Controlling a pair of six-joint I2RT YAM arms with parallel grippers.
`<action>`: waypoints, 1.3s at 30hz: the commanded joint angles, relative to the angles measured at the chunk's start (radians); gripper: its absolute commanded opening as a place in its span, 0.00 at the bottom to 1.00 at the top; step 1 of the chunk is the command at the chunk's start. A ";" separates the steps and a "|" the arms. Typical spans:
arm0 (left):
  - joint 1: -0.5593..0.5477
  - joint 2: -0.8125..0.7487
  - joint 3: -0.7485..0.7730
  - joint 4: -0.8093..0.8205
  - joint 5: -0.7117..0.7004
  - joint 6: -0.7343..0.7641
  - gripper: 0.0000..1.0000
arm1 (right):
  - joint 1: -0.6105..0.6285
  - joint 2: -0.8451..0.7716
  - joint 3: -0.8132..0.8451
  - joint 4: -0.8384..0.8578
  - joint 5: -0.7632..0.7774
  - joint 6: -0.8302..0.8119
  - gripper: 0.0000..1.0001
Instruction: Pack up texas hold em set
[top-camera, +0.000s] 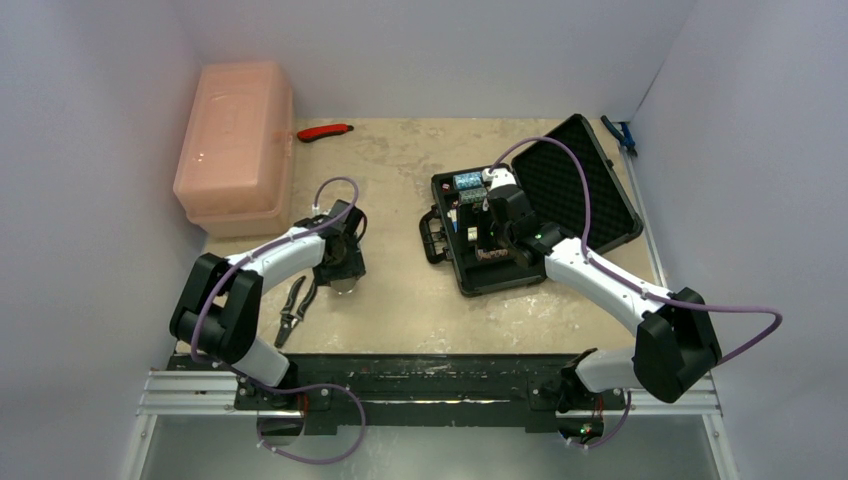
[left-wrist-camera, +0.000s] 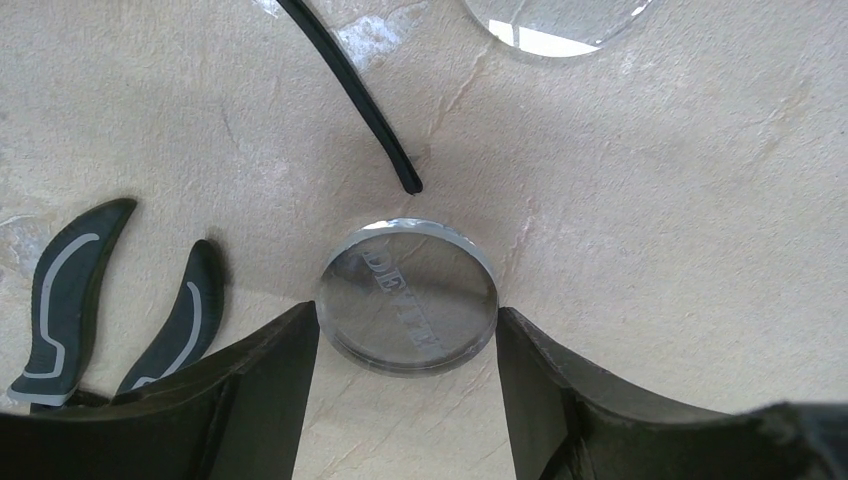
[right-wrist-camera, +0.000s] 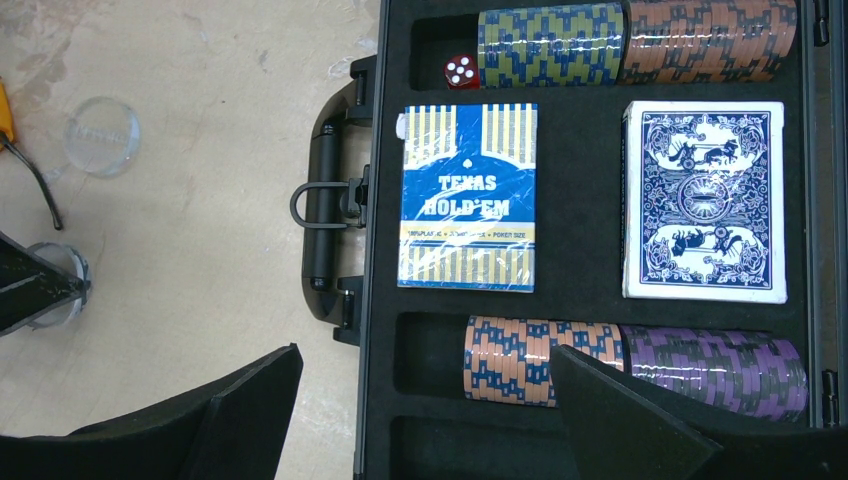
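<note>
The black briefcase (top-camera: 497, 262) lies open, with its lid (top-camera: 585, 180) back. In the right wrist view it holds a Texas Hold'em deck box (right-wrist-camera: 467, 195), a blue-backed deck (right-wrist-camera: 705, 200), one red die (right-wrist-camera: 461, 69) and chip rows (right-wrist-camera: 510, 358). My right gripper (right-wrist-camera: 428, 400) hovers open and empty over the case's handle-side edge. My left gripper (left-wrist-camera: 405, 330) is part open around a clear round disc (left-wrist-camera: 408, 296) that lies on the table, one fingertip at each side. A second disc (left-wrist-camera: 555, 20) lies just beyond it. A second die is not visible.
Black-handled pliers (top-camera: 293, 310) lie just left of my left gripper. A thin black wire (left-wrist-camera: 350, 90) ends by the nearer disc. A pink bin (top-camera: 238, 145) stands at the back left with a red tool (top-camera: 325, 131) beside it. A blue tool (top-camera: 620, 135) lies behind the lid.
</note>
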 joint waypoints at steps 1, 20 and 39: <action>-0.020 0.023 0.014 0.045 0.035 0.006 0.60 | 0.002 -0.029 -0.011 0.024 0.007 -0.006 0.99; -0.033 0.048 0.011 0.057 0.034 0.018 0.51 | 0.003 -0.032 -0.011 0.023 0.001 -0.005 0.99; -0.157 0.026 0.112 -0.018 -0.035 0.029 0.00 | 0.002 -0.062 -0.016 0.017 0.010 0.003 0.99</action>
